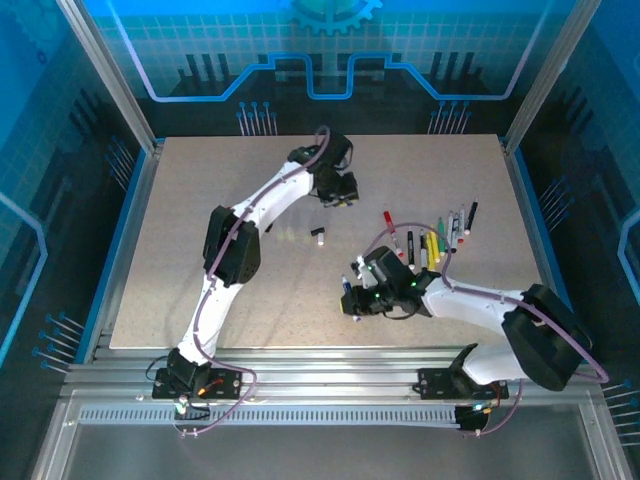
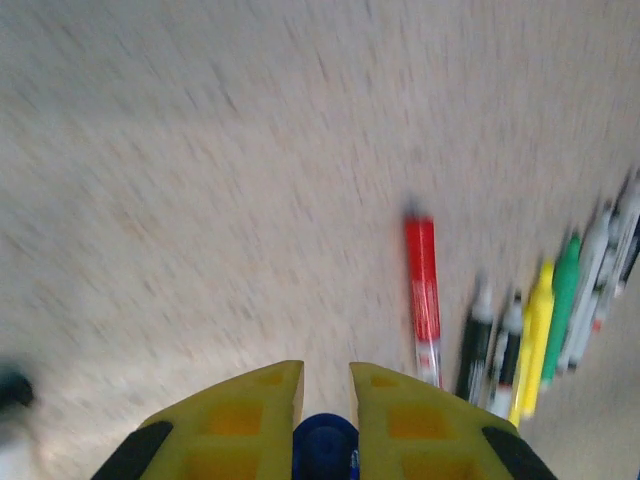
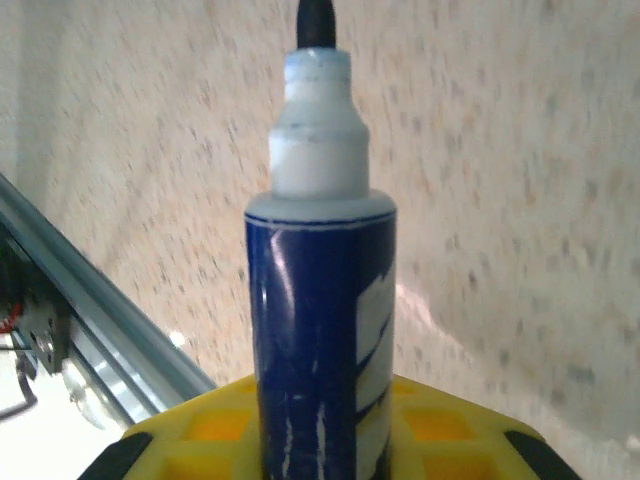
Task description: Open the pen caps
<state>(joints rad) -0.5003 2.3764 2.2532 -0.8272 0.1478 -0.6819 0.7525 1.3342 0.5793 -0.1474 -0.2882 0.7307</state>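
Observation:
My left gripper (image 1: 340, 197) hovers over the far middle of the table, shut on a small blue pen cap (image 2: 325, 450) held deep between its yellow fingers (image 2: 410, 415). My right gripper (image 1: 352, 296) is nearer the front, shut on a blue-barrelled pen (image 3: 320, 330). That pen's white collar and dark tip (image 3: 316, 22) are bare, with no cap on it. The other pens (image 1: 432, 240) lie side by side on the table's right part: a red one (image 2: 423, 295), black ones (image 2: 475, 345), two yellow ones (image 2: 536, 330) and a green one (image 2: 563, 300).
A short black-and-white piece (image 1: 318, 235) lies loose on the table between the two arms. The metal rail (image 3: 90, 300) of the table's front edge runs close to the right gripper. The speckled tabletop (image 1: 200, 220) stretches left of the arms.

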